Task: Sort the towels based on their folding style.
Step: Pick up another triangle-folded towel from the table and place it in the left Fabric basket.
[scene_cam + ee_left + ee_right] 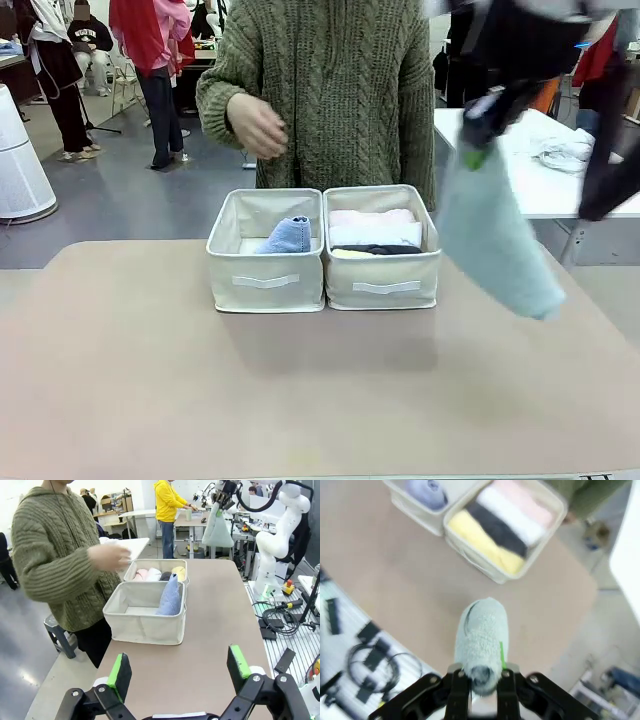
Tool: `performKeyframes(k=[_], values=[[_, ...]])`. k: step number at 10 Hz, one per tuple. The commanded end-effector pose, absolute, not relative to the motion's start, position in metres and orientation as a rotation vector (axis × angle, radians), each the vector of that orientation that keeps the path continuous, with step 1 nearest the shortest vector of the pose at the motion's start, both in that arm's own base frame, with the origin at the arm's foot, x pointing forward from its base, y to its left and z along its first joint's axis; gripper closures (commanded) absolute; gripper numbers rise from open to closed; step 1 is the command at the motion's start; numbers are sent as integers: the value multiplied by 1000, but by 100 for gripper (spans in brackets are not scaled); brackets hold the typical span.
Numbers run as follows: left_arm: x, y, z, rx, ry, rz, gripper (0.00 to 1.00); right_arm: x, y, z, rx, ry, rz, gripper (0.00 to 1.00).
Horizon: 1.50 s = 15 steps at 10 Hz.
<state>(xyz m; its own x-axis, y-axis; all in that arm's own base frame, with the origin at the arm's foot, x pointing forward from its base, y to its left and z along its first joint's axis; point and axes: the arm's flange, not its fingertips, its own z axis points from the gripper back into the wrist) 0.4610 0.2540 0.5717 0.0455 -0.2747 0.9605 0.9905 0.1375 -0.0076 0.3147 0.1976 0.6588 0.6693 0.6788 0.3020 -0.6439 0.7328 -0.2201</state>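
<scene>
My right gripper (482, 128) is shut on the tip of a pale grey-blue cone towel (497, 240), which hangs in the air to the right of the bins. From above, the gripper (481, 681) pinches the cone (481, 637). A lavender-blue cone (288, 236) stands in the left bin (264, 282). The right bin (384, 285) holds pink (524, 500), white (512, 513), dark grey (497, 526) and yellow (479, 544) rolls side by side. My left gripper (180, 669) is open over the table's near end, well short of the bins.
A person in a green sweater stands behind the bins with one hand (256, 126) raised above the left bin. A white table (545, 175) with cloth stands at the back right. Bare tabletop (300, 390) lies in front of the bins.
</scene>
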Motion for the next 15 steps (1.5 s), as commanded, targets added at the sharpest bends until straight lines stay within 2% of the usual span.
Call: performKeyframes(k=[1, 3, 4, 5, 10, 12, 15], values=[[459, 253, 572, -909, -1046, -1204, 0, 334, 238, 650, -173, -353, 878, 82], [459, 253, 572, -909, -1046, -1204, 0, 329, 256, 644, -150, -355, 899, 82], [459, 253, 572, -909, -1046, -1204, 0, 320, 240, 647, -178, -363, 843, 82], [459, 253, 572, -909, -1046, -1204, 0, 331, 269, 631, -140, -323, 892, 82], [459, 253, 572, -909, -1046, -1204, 0, 332, 267, 631, -149, -318, 889, 82], [459, 253, 572, -909, -1046, -1204, 0, 385, 303, 656, 28, -356, 1239, 82], [459, 253, 572, -909, -1046, -1204, 0, 442, 362, 675, 129, -398, 1609, 82]])
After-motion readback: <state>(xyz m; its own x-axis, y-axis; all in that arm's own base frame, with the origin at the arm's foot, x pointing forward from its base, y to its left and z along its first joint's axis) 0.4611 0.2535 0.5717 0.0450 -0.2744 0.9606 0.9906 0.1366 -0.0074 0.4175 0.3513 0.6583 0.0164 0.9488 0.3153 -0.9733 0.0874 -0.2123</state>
